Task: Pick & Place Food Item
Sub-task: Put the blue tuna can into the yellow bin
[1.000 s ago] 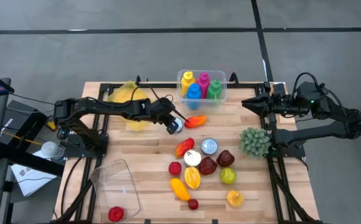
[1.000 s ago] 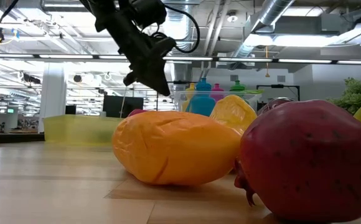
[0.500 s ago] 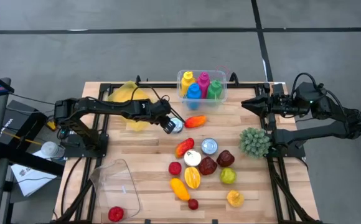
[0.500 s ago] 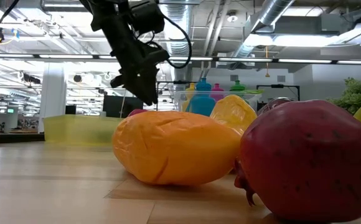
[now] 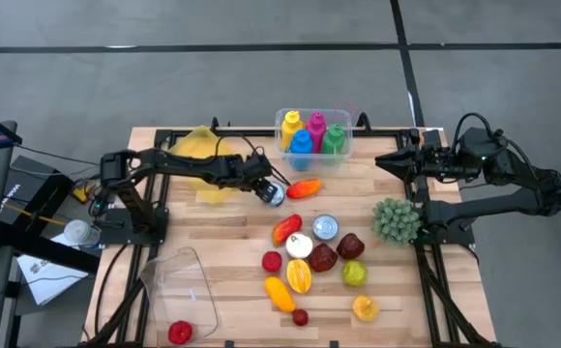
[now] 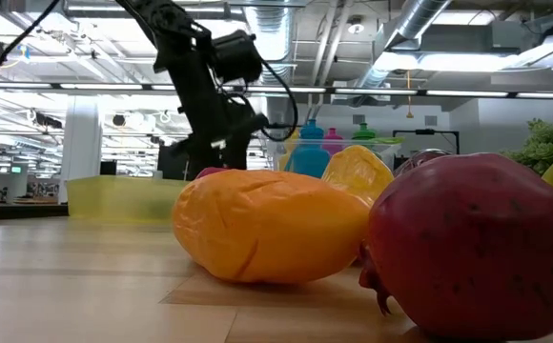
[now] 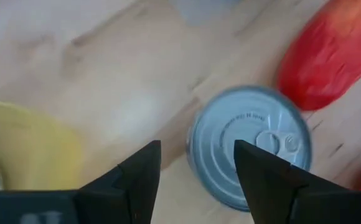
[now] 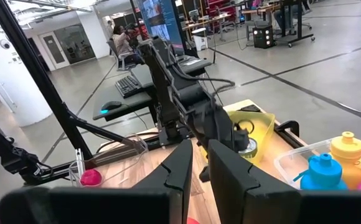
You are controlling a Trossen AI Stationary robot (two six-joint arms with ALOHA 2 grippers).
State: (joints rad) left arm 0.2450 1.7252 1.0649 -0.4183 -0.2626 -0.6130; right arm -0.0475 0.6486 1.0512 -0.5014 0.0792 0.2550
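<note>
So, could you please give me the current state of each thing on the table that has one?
left gripper: fingers open, holding nothing, beside the orange-red fruit.
right gripper: fingers shut, empty, waiting at the table's right edge.
silver can: upright, lid sealed.
clear bin: open-topped, holding four coloured bottles.
clear container: empty, tipped at an angle.
yellow container: partly under the left arm.
pomegranate: whole, resting among other fruit.

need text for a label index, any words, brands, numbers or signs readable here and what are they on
None can be read.
Can lid: stamped characters beside the pull tab, too blurred to read.
White round item: a dark mark on top, too small to read.
Monitor in the room: screen content too small to read.
</note>
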